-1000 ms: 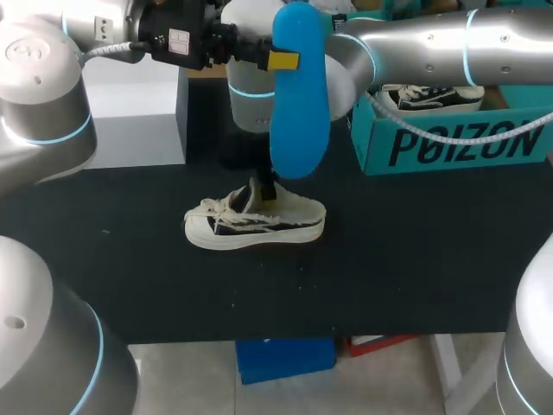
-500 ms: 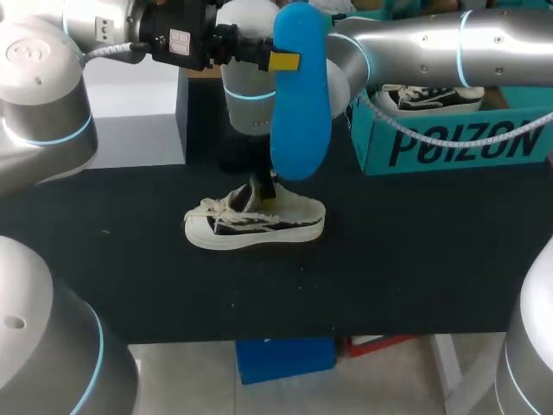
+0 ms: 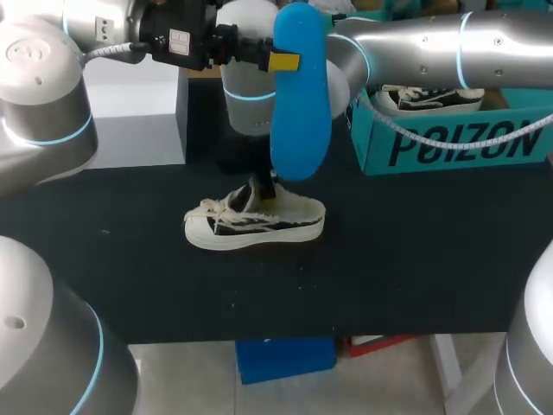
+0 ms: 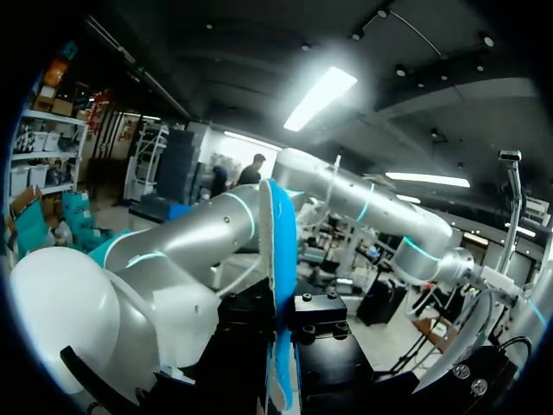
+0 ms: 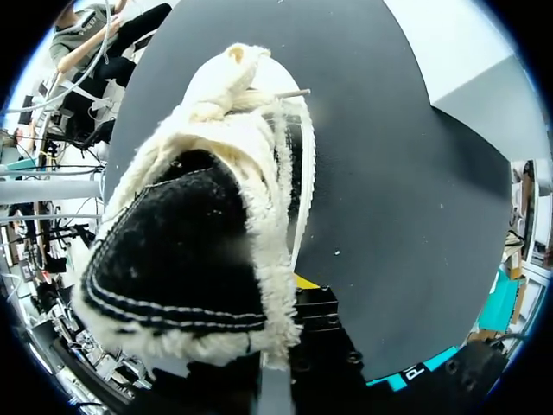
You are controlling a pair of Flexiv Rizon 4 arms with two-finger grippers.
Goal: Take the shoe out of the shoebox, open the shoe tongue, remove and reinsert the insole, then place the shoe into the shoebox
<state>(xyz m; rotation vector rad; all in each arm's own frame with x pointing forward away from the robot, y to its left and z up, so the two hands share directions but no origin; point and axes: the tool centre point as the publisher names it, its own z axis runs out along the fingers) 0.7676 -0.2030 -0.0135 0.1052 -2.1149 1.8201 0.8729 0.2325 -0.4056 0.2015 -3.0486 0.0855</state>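
In the head view the left gripper (image 3: 284,60) holds the blue insole (image 3: 300,104) upright in the air over the tabletop (image 3: 415,251). Its fingers are clenched on the insole's upper part, and one yellow tip shows against the blue. The insole hangs above and just behind the shoe (image 3: 255,223), not touching it. The left wrist view adds the grip itself. There the insole shows edge-on as a thin blue and white strip between the two black fingers (image 4: 320,316), which press it from both sides. Neither the shoe nor the tabletop shows in that view.

The shoe is cream with dark side panels and a fleecy collar. It sits on its sole near the tabletop's middle, toe toward the left arm's side. The right arm (image 3: 432,43) comes in from the right and crosses past the middle. The right gripper (image 3: 263,184) is down at the shoe's opening, partly hidden behind the insole in the head view. The right wrist view fills that in: the fingers grasp the collar wall, one yellow tip (image 5: 304,281) outside against the fleece, the other inside the dark opening.

The teal shoebox (image 3: 449,143) stands open at the tabletop's far right, well apart from the shoe, with a second shoe (image 3: 432,97) inside.
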